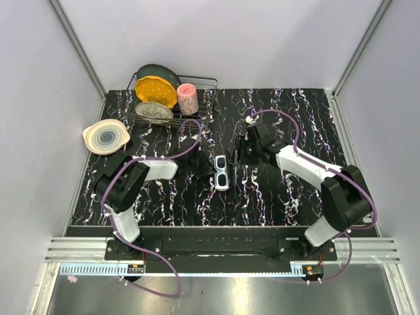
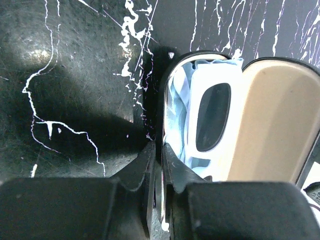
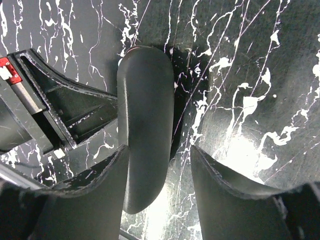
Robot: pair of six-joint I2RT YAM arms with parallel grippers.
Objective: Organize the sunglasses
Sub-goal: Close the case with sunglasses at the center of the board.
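I count one pair of sunglasses (image 2: 212,117), one glasses case (image 3: 145,125) and one light-blue cloth (image 2: 176,115). There is one wire rack (image 1: 209,92). Plates come to three: one dark green plate (image 1: 164,71), one yellow plate (image 1: 155,90) and one grey patterned plate (image 1: 154,111). I see one pink cup (image 1: 188,99) and one cream dish (image 1: 105,136). Of my own tools I count two: my left gripper (image 2: 157,147) and my right gripper (image 3: 159,150), each with two fingers, four fingers altogether.

Left arm (image 1: 128,187) and right arm (image 1: 341,197) black-jointed, white forearm shells (image 1: 159,168), looping purple cables (image 1: 279,111), matte black jaws
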